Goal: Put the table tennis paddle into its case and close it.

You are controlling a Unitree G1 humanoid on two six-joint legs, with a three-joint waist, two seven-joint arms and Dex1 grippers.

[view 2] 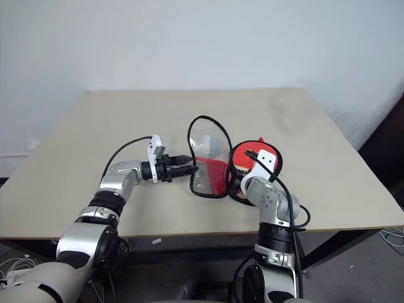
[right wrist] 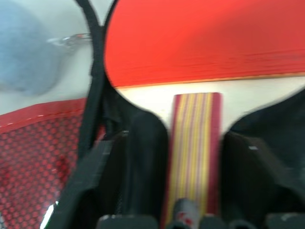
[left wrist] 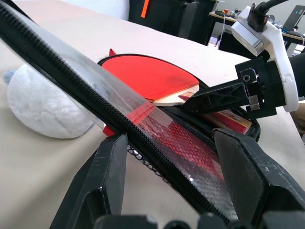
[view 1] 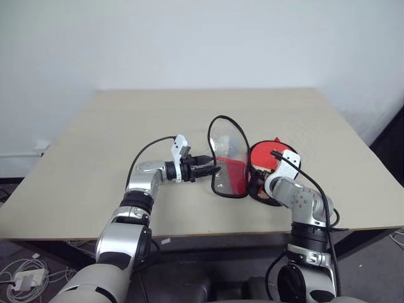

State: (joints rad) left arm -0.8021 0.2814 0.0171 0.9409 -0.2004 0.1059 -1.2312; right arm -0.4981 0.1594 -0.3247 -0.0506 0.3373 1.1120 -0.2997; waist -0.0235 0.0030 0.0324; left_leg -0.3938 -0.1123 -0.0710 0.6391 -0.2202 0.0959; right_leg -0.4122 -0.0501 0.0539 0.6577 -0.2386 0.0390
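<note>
Beige bench [view 1: 126, 126], case [view 1: 228, 165] lying open near the front edge, right of middle, its clear-and-mesh flap propped upright. Table tennis paddle [left wrist: 143, 76] rests red face up in the case's lower half, beside a pale fuzzy ball [left wrist: 43, 107] just outside the flap. Left claw [view 1: 211, 170] open around the flap's zip rim; right claw [right wrist: 193, 157] fingers apart, straddling the paddle's handle.

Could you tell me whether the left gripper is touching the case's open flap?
Touching: in the left wrist view, the left gripper straddles the case flap's zipper edge, fingers against it.
</note>
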